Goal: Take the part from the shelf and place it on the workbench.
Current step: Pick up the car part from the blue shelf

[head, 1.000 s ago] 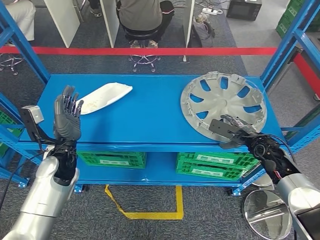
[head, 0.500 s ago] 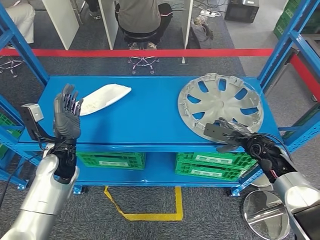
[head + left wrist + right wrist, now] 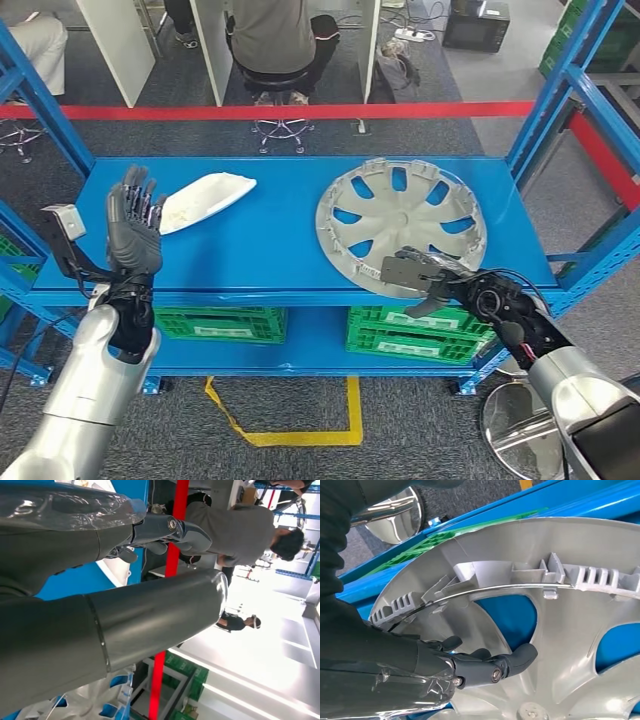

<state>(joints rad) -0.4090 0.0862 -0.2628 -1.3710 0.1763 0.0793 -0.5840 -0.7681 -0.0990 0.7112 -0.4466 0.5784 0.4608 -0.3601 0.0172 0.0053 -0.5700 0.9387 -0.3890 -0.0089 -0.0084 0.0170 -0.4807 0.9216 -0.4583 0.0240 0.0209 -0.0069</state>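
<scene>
The shelf (image 3: 287, 235) is bright blue, with blue uprights, and on it lie a silver-grey hubcap (image 3: 400, 215) with blue showing through its spoke openings and a white part (image 3: 202, 198) flecked faintly with yellow. Green slatted crates (image 3: 223, 322) sit on the lower level, above a dark grey carpet (image 3: 302, 440) marked with yellow tape (image 3: 302, 432) and crossed farther back by a red line (image 3: 302, 111). Each robot hand, left (image 3: 133, 230) and right (image 3: 423, 280), is dark grey to black on a silver arm.
</scene>
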